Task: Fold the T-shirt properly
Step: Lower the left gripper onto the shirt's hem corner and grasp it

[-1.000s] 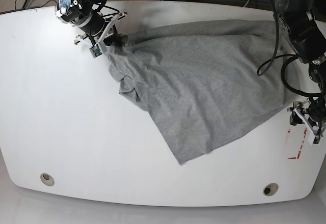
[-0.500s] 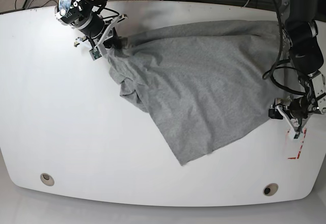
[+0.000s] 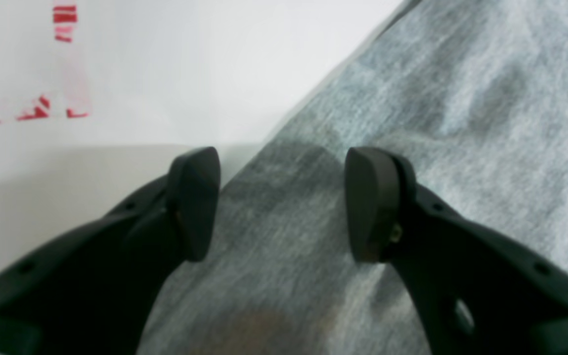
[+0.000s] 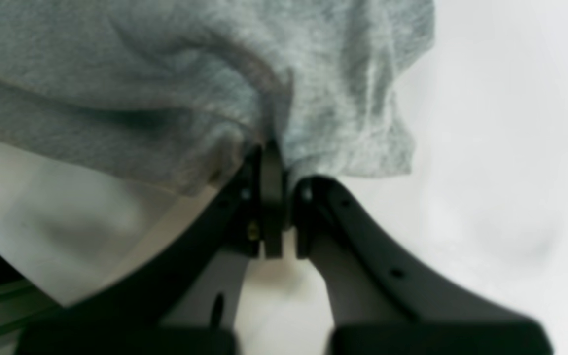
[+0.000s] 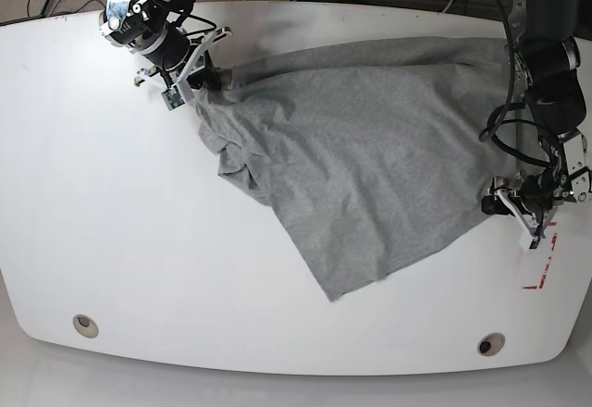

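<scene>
The grey T-shirt (image 5: 370,157) lies spread and wrinkled across the white table (image 5: 111,203), one corner pointing toward the front edge. At its far left corner my right gripper (image 5: 207,78) is shut on a bunched fold; in the right wrist view the jaws of that gripper (image 4: 276,187) pinch the T-shirt (image 4: 175,88) well above the tabletop. My left gripper (image 5: 498,205) is at the shirt's right edge. The left wrist view has this gripper (image 3: 284,197) open, straddling the edge of the T-shirt (image 3: 412,98) with nothing held between its fingers.
Red tape marks (image 5: 541,264) sit on the table just right of the left gripper, also seen as red tape marks (image 3: 42,111) from the wrist. Two round holes (image 5: 85,325) (image 5: 491,343) lie near the front edge. Cables run behind the table.
My left gripper has moved in from the table's right edge to the shirt's right edge, still open. My right gripper has stayed in place, keeping its hold on the cloth.
</scene>
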Robot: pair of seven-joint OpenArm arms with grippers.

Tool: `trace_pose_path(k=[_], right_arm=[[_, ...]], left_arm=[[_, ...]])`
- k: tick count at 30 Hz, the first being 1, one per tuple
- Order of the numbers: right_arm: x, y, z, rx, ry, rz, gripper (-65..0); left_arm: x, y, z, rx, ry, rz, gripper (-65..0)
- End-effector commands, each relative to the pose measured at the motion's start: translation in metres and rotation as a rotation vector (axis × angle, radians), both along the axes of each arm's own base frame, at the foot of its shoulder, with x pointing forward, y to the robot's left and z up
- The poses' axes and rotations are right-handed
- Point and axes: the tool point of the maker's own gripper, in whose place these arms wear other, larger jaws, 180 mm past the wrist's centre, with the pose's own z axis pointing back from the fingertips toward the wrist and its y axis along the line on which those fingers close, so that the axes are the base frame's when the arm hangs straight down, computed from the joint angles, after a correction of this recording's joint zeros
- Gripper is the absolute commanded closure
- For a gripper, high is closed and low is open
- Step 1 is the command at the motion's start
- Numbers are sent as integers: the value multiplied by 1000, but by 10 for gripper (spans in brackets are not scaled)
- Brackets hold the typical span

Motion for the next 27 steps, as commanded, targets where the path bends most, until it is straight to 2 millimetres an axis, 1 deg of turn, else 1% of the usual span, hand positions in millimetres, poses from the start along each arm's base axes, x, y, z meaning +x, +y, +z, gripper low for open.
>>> trace_pose_path(k=[1,3,4,6,10,12,16,19,21,24,27], right_arm=[[7,0,11,14,-46,-1,-14],[7,0,12,14,-48,-1,-14],[7,0,12,14,-48,-1,-14],[8,0,12,16,-48,-1,-14],[8,1,12,17,-48,-1,-14],[9,1,13,17,-53,-1,-14],[12,0,14,16,-60,-1,-14],[13,0,15,16,-62,-1,-14],[13,0,15,16,-62,-1,-14],[13,0,15,16,-62,-1,-14],[15,0,15,14,-66,-1,-13]], left_arm=[[-2,6,2,21,21,-5,-372],[-11,6,-7,23,46,-7,-358],[-14,6,-9,24,51,-7,-335],[-17,6,-12,24,59,-7,-260],[-18,6,-13,24,60,-7,-74],[-18,6,-14,24,63,-8,0],[-18,6,-13,20,59,-3,0],[-16,8,-7,30,35,-3,0],[-15,15,2,50,0,7,0],[-23,30,13,82,-26,38,0],[-26,42,31,127,-53,62,0]])
